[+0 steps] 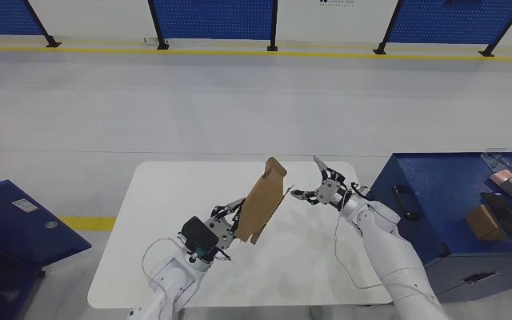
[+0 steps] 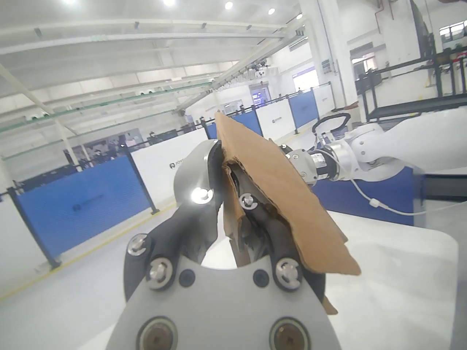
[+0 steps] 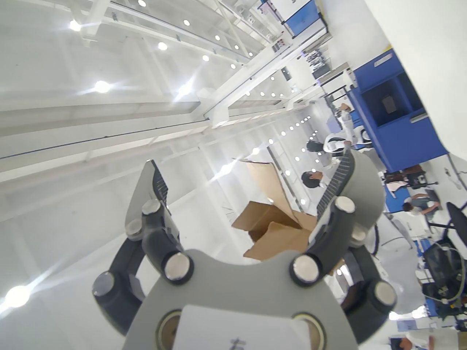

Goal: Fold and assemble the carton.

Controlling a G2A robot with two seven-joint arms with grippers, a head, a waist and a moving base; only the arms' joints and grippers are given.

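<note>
The carton (image 1: pixel 262 200) is held up off the table (image 1: pixel 160 240), above its middle. It is a brown cardboard box standing tilted, its upper end leaning toward the table's far edge and its lower end toward the near edge. In the right wrist view its flaps (image 3: pixel 270 220) hang partly opened.

The left gripper (image 1: pixel 232 212) is over the table's middle, on the near-left side of the carton. Its fingers are pinched together on the carton's lower part, and the left wrist view shows the cardboard (image 2: pixel 277 191) clamped between them (image 2: pixel 220 154).

The right gripper (image 1: pixel 308 180) hovers above the table's far-right part with its fingers spread wide, just beside the carton's edge. Whether a fingertip touches the cardboard cannot be told. In its own view the fingers (image 3: pixel 250 163) stand apart with the carton beyond them.

A blue cabinet (image 1: pixel 448 200) stands just past the table's right end.
</note>
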